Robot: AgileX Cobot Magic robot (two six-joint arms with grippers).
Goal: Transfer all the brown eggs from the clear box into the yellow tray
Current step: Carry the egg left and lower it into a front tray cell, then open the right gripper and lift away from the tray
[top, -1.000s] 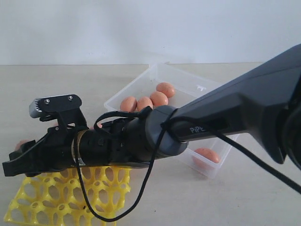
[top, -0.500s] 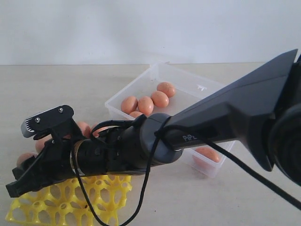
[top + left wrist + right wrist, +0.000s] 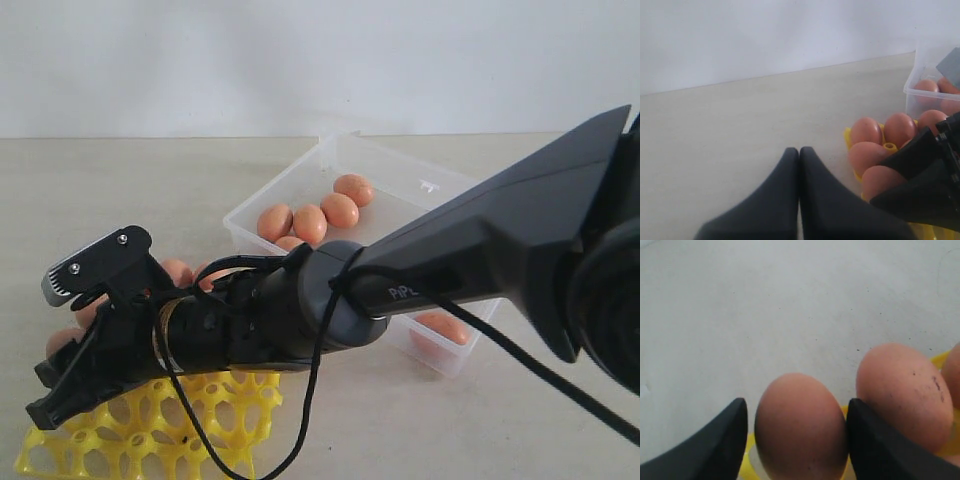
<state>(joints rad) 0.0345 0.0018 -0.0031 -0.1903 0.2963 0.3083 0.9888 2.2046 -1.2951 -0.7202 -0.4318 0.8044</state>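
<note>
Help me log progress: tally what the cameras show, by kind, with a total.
Brown eggs: 11 (6 in the box, 5 on the tray in the left wrist view; the right arm may hide more)
Clear box: 1
Yellow tray: 1
Total: 13

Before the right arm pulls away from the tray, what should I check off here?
1. Egg seated in yellow tray: ok, yellow shows beneath it.
2. Right gripper jaws off the egg: ok, gap visible on one side.
3. Neighbouring egg clear of jaws: cannot tell, very close.
4. Left gripper out of the way: ok, shut, beside the tray.
5. Clear box emptied of brown eggs: not ok, several inside.
</note>
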